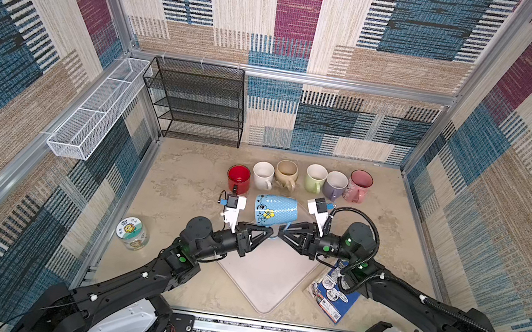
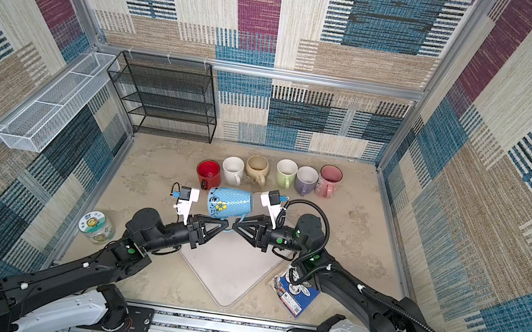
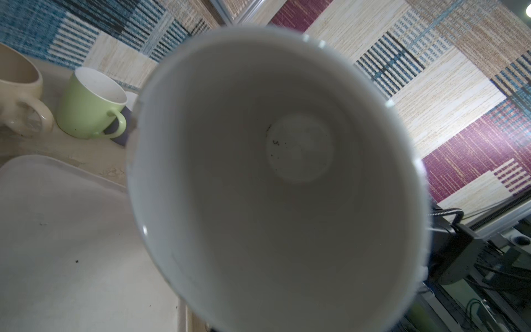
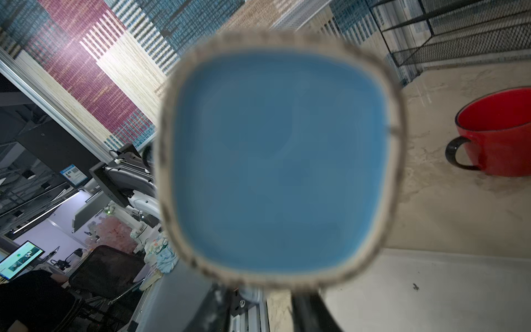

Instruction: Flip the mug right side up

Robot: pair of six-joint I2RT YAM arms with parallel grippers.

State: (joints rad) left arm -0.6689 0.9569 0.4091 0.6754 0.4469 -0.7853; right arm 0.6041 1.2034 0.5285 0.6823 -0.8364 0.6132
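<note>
Our left gripper (image 1: 268, 235) pinches narrowly on the handle (image 1: 276, 237) under the blue mug (image 1: 274, 210). The mug hangs on its side above the tray (image 1: 268, 284), long axis level, mouth left, base right. It looks like glazed ceramic: stiff, slick and breakable, so the handle seems the safest hold. At our right gripper (image 1: 282, 232), we cannot tell how the jaws stand.
</note>
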